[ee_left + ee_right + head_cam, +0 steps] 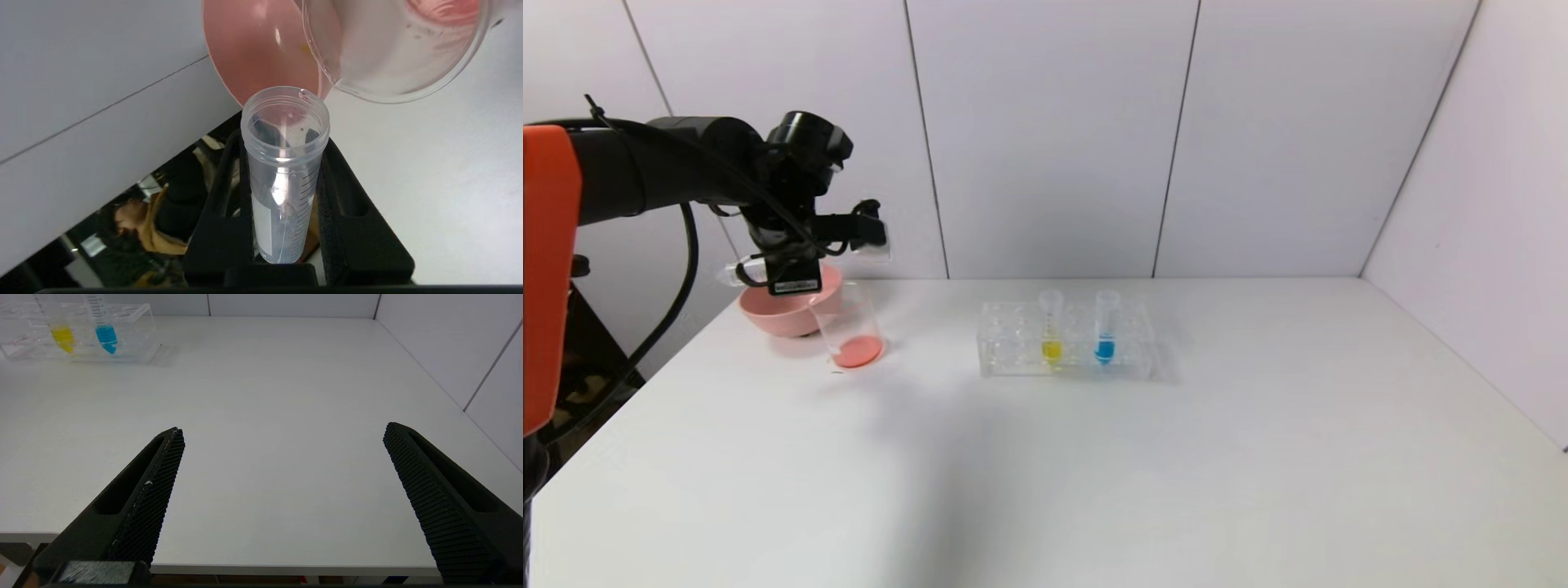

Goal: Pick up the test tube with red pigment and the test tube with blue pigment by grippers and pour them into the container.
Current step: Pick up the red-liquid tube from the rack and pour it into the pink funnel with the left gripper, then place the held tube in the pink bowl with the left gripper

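Observation:
My left gripper (284, 139) is shut on the test tube with red pigment (286, 183), a clear graduated tube that shows only a faint pink streak inside. In the head view this gripper (862, 233) hangs at the far left with the tube (876, 247) lying tilted, its mouth just above the container (854, 327). That container (392, 53) is a clear beaker with red liquid in its bottom. The test tube with blue pigment (1105, 327) stands upright in the rack (1013, 351). My right gripper (284, 430) stands open and empty over the table's front edge.
A pink bowl (768, 314) sits right behind the container, at the table's far left; it also shows at the top of the left wrist view (261, 49). A yellow-liquid tube (1051, 327) stands next to the blue tube (102, 326) in the rack (135, 330). Walls close off the back and right.

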`<act>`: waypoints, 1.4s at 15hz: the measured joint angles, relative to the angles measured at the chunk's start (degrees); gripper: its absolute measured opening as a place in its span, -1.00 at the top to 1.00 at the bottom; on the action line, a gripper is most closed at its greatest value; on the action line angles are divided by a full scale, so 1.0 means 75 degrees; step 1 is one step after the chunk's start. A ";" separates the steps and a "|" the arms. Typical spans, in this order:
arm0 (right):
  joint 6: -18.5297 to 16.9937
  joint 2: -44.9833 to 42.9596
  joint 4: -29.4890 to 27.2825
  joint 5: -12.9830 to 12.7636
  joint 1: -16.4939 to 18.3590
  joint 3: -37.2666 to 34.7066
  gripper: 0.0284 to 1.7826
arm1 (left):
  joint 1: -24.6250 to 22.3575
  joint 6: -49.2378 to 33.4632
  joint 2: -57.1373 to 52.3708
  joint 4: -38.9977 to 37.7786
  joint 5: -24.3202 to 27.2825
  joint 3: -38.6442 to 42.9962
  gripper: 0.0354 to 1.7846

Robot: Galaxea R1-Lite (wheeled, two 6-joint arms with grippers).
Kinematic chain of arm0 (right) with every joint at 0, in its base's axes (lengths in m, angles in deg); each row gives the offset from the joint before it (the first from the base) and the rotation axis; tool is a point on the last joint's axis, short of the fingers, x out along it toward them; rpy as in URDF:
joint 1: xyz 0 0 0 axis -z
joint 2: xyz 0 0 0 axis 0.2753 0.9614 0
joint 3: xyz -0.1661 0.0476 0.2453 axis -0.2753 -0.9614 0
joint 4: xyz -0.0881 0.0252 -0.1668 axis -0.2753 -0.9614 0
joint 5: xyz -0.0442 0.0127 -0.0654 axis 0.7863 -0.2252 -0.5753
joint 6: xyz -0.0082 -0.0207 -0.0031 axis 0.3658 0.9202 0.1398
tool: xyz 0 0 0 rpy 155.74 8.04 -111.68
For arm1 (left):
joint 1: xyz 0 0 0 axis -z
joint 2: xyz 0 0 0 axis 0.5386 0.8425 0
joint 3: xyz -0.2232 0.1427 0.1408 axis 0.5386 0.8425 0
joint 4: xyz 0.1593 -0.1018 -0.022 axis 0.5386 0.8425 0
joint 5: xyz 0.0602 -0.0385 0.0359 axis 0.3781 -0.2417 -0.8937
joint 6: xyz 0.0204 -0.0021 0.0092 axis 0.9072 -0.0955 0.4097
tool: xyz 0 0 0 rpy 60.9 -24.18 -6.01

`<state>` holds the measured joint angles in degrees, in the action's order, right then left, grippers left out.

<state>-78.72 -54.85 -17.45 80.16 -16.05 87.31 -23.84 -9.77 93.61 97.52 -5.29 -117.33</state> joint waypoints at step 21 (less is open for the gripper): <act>0.0000 0.0000 -0.0003 0.0000 0.0000 0.0000 -0.99 | -0.1039 -0.8278 -0.1478 -0.3033 0.2029 0.0288 0.52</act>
<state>-78.72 -54.85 -17.47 80.16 -16.05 87.31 -31.63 -71.86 82.53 74.77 9.92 -115.17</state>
